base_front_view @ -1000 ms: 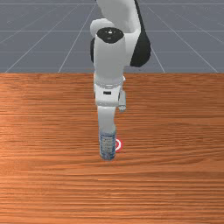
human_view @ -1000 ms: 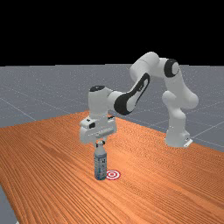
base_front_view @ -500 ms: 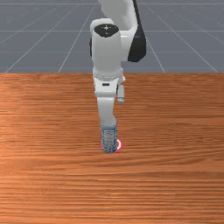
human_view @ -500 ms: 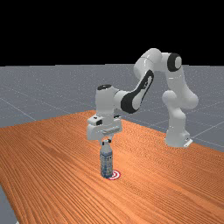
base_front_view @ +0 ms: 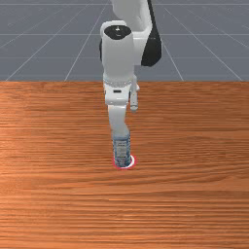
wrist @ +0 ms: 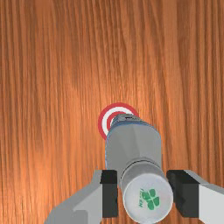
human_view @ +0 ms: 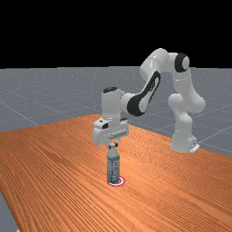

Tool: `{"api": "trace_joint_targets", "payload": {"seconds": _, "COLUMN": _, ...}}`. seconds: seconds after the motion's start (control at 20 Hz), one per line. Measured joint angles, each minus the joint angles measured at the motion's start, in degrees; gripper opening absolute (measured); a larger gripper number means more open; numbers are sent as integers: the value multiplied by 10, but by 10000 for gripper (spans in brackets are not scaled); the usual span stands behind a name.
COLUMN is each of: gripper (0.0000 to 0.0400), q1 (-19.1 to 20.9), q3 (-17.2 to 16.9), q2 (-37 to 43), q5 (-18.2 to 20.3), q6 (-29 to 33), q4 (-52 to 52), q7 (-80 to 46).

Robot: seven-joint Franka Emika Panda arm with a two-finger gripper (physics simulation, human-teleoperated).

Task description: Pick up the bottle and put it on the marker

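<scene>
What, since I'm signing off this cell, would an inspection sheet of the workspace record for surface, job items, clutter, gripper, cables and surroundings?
Surface: table of orange-brown wood, grain visible.
Job items: bottle upright at the marker, hiding part of its red and white rings; whether the base touches down, I cannot tell.
Clutter: nothing seen.
Gripper: my gripper is shut on the bottle near its cap, one finger on each side.
Cables: nothing seen.
Surroundings: grey floor with pale lines, black background beyond.
</scene>
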State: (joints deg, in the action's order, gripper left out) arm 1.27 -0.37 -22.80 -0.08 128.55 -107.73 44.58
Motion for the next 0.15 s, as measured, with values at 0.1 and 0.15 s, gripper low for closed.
{"api": "trace_joint_targets", "payload": {"seconds": 0.1, "gripper": 252, "q1": 0, "q3": 0, "q2": 1, "q5": 0, "q6": 9, "q4": -5, "q7": 0}}
{"api": "trace_joint_targets", "payload": {"seconds": 0.15, "gripper": 307, "q1": 0, "q3": 0, "q2": 1, "q5": 0, "q6": 15, "q4": -9, "q7": -3}}
